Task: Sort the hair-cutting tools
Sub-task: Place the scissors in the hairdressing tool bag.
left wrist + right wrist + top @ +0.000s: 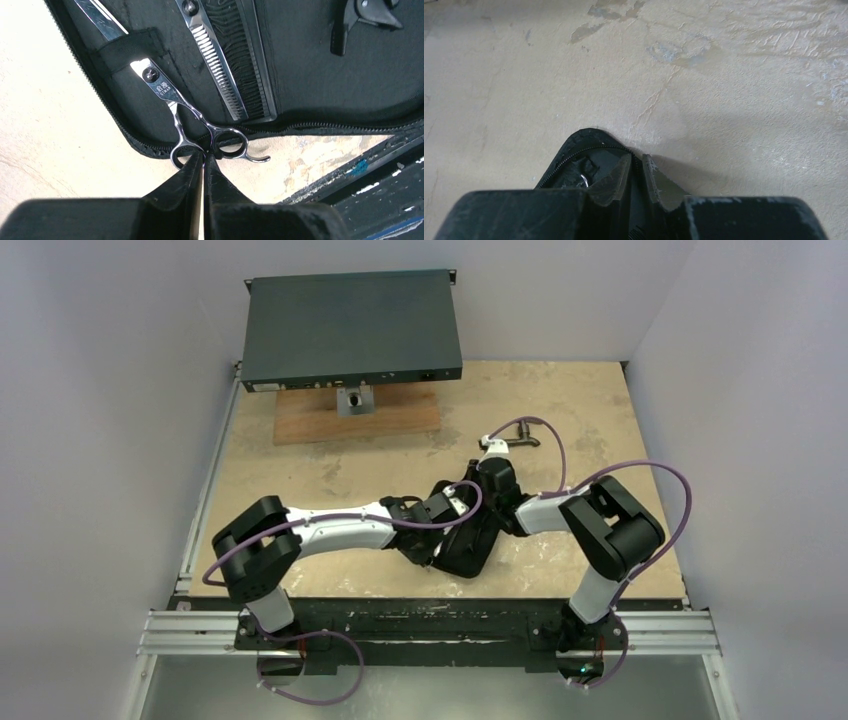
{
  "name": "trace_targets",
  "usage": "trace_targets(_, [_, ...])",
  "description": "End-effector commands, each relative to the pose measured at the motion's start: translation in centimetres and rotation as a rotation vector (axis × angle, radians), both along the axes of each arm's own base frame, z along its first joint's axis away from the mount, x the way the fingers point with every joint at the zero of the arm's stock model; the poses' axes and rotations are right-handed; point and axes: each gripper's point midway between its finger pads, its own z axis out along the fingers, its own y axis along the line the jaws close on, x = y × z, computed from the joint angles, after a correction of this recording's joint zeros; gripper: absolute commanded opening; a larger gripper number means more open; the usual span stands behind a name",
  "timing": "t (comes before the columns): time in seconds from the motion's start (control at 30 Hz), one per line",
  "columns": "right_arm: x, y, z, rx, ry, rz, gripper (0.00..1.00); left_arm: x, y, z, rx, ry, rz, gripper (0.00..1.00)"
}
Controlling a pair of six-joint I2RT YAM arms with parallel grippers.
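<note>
An open black zip case (310, 75) lies on the table and also shows under both arms in the top view (470, 545). Small silver scissors (167, 92) lie in it, their blade tucked under a black strap and their finger rings over the zipped rim. My left gripper (203, 156) is shut on the case's zipped rim by the scissors' rings. Beside them lie a toothed silver blade (217, 70) and the slim black comb (245, 65). A thin black clip (357, 17) sits at the upper right. My right gripper (639, 159) is slightly open around the case's zipped edge (574, 152).
A dark flat rack unit (350, 330) stands at the back on a wooden board (355, 418). A small dark metal piece (520, 440) lies on the table behind the right arm. The table's black front rail (380, 170) runs close to the case.
</note>
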Motion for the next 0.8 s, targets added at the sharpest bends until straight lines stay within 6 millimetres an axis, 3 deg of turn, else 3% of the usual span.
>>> trace_targets(0.0, [-3.9, -0.2, -3.8, -0.055, 0.136, 0.065, 0.12, -2.7, 2.3, -0.1, 0.081, 0.104, -0.066, 0.0])
trace_targets(0.3, [-4.4, 1.0, -3.8, -0.047, 0.13, 0.107, 0.0, -0.4, 3.3, 0.3, 0.105, 0.059, -0.03, 0.0])
trace_targets(0.77, [-5.1, 2.4, -4.7, -0.064, 0.146, 0.147, 0.0, 3.1, 2.7, 2.3, 0.132, -0.032, 0.01, 0.0])
